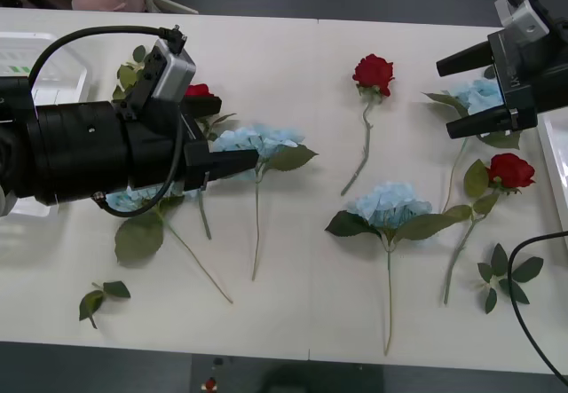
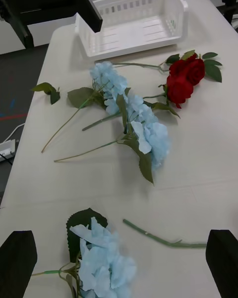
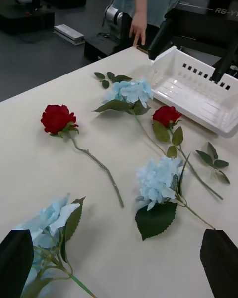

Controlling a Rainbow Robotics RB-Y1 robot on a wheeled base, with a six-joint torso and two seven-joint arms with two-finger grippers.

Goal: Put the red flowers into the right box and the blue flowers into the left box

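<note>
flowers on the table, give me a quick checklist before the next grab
1. Left gripper open and holding nothing: ok.
2. Right gripper open and holding nothing: ok.
3. Red flowers all in the right box: not ok; one lies mid-table, one beside the right box, more near the left box.
4. Blue flowers in the left box: not ok; heads and lie on the table.
5. Left box ready to receive: ok, its floor is bare.
6. Right box ready to receive: ok, floor bare in the left wrist view.
</note>
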